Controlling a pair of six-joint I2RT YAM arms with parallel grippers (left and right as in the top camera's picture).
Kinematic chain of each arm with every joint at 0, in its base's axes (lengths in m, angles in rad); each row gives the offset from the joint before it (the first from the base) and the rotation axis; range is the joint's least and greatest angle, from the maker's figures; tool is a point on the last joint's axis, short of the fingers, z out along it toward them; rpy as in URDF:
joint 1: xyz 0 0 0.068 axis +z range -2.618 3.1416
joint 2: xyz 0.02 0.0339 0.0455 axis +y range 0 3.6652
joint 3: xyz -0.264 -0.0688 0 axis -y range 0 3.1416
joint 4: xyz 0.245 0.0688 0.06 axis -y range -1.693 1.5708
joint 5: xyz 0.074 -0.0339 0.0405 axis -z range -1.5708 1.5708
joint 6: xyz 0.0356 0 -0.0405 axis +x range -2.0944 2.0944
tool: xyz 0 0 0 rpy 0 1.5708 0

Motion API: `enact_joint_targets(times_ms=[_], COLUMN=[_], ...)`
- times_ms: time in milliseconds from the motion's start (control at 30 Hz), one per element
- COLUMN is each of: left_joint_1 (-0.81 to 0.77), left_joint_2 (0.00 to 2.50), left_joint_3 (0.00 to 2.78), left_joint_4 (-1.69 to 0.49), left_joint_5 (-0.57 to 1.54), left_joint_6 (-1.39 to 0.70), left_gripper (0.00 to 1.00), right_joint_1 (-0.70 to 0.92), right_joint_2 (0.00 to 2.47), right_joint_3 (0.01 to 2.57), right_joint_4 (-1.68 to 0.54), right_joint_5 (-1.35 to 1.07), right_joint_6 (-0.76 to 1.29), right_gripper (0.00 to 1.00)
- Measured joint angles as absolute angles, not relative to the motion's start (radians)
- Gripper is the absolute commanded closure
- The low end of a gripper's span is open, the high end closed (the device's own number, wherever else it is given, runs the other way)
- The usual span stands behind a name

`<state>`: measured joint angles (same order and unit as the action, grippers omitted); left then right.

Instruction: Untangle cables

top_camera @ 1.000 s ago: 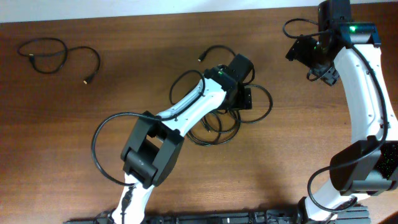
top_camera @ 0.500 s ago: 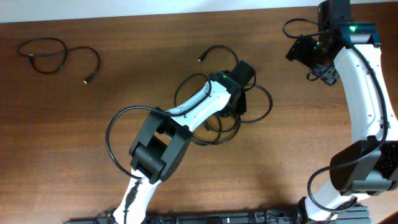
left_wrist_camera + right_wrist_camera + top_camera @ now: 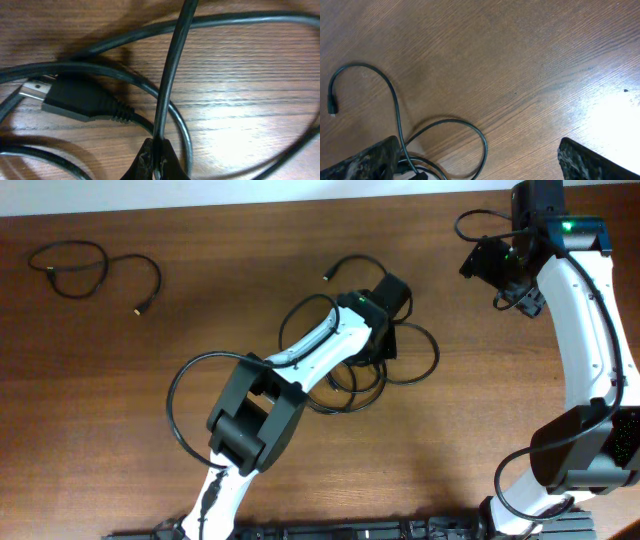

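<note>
Two groups of cord lie on the wooden table (image 3: 470,430). The tangled cables (image 3: 395,365) form overlapping loops at the centre of the overhead view, and a separate cable (image 3: 104,268) lies well apart toward the upper left corner, ending in a lighter tip (image 3: 137,310). In the left wrist view, note that the left gripper (image 3: 156,162) has its jaws closed together on the pinched cord (image 3: 170,75), a single strand that rises steeply from the fingertips and crosses over the other loops. Beside that strand a black moulded plug (image 3: 82,102) with a metal end lies flat on the wood. Any marking on it is too blurred to read. In the right wrist view, the right gripper (image 3: 480,160) is spread wide with nothing between its fingers (image 3: 367,159), and it hangs above bare wood near the table's far right corner. A curved cable end (image 3: 395,107) runs below it. From overhead, the left arm (image 3: 320,345) covers the middle of the tangle, so you cannot trace which loop belongs to which cord. A thicker black wire (image 3: 172,415) arcs from that arm's base. A green light (image 3: 568,225) glows on the right arm.
</note>
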<state>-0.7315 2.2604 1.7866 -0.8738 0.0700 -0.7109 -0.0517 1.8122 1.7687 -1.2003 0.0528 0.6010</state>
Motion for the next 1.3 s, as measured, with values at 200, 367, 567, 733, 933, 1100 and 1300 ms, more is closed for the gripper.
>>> enact_joint_targets(times_ms=[200, 367, 567, 733, 933, 1100, 1300], left_joint_1=[-0.716, -0.644, -0.429, -0.242, -0.111, -0.092, -0.092], left_joint_2=[2.096, 2.034, 1.890, 1.726, 1.673, 1.595, 1.544], left_joint_3=[1.803, 1.813, 1.813, 1.816, 1.811, 1.813, 1.825], left_joint_4=[-0.875, -0.873, -0.776, -0.668, -0.488, -0.062, 0.283], left_joint_5=[0.070, 0.070, 0.102, 0.213, 0.275, 0.415, 0.457], left_joint_6=[-0.711, -0.711, -0.711, -0.711, -0.712, -0.758, -0.925], left_gripper=[1.00, 1.00, 1.00, 1.00, 1.00, 1.00, 1.00], right_joint_1=[-0.052, -0.052, -0.052, -0.052, -0.052, -0.052, -0.052], right_joint_2=[1.812, 1.812, 1.812, 1.812, 1.812, 1.812, 1.812], right_joint_3=[1.769, 1.769, 1.769, 1.769, 1.769, 1.769, 1.769], right_joint_4=[-1.200, -1.200, -1.200, -1.200, -1.200, -1.200, -1.201], right_joint_5=[0.052, 0.053, 0.053, 0.052, 0.052, 0.053, 0.052], right_joint_6=[0.601, 0.601, 0.601, 0.601, 0.600, 0.602, 0.601], right_gripper=[0.02, 0.02, 0.02, 0.02, 0.02, 0.02, 0.02])
